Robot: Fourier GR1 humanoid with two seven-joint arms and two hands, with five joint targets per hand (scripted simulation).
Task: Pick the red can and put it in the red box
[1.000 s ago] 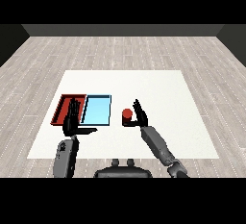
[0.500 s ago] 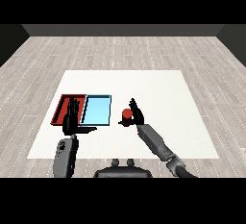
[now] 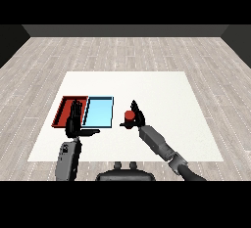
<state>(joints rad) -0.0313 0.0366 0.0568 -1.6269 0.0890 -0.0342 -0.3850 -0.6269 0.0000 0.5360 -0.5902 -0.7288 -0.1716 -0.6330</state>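
Two flat trays sit side by side on the white bench point(image 3: 162, 90): the red tray point(image 3: 63, 110), then the light blue tray point(image 3: 99, 112). Right of the blue one, the small red can point(image 3: 129, 117) has the right hand point(image 3: 137, 119) open beside it. Left hand point(image 3: 75, 122) hangs over the red tray, fingers straight.

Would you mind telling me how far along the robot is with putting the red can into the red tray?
Nothing is delivered: the small red can stands on the white table, right of the light blue tray. In hand: the right hand is at the can, fingers not yet closed around it. Left: lifting it across the blue tray into the red tray, where the open left hand hovers.
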